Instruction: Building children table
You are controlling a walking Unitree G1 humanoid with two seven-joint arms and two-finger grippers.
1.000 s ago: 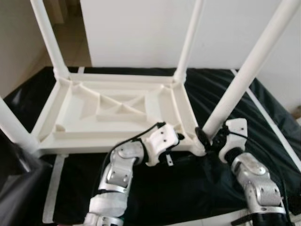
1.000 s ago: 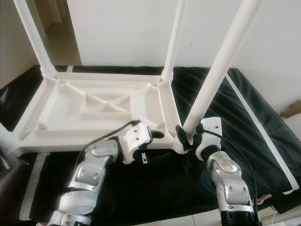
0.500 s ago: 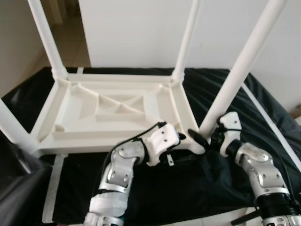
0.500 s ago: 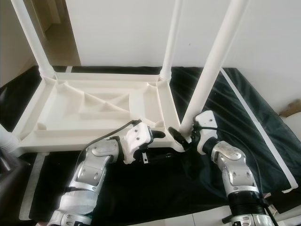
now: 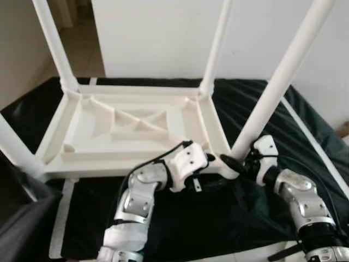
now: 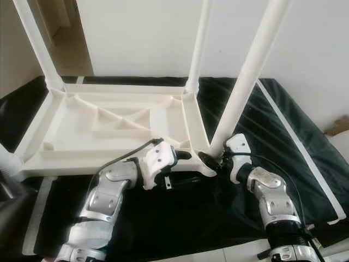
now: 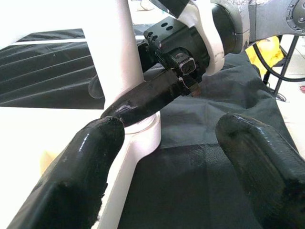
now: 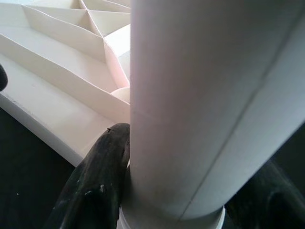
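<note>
A white plastic children's table (image 5: 125, 164) lies upside down on a black cloth. Its near-right leg (image 5: 278, 87) rises at a slant from the corner socket (image 7: 143, 138). My right gripper (image 5: 238, 158) is shut on the base of that leg (image 8: 200, 95), one black finger (image 8: 100, 176) on each side of it. My left gripper (image 5: 212, 169) stands open at the same corner, just left of the leg. Its fingers (image 7: 71, 181) straddle the table's edge and hold nothing. One right finger (image 7: 143, 100) shows in the left wrist view, pressed against the leg.
Three more legs stand upright: far left (image 5: 54, 43), far right (image 5: 215, 49) and near left (image 5: 13, 144). The black cloth (image 5: 245, 109) spreads to the right, with a white wall behind. A dark bulky object (image 5: 16, 218) sits at the near left.
My right forearm has swung outward to the right while the gripper stays on the leg's base. The leg stands slightly more upright. The left gripper has not moved.
</note>
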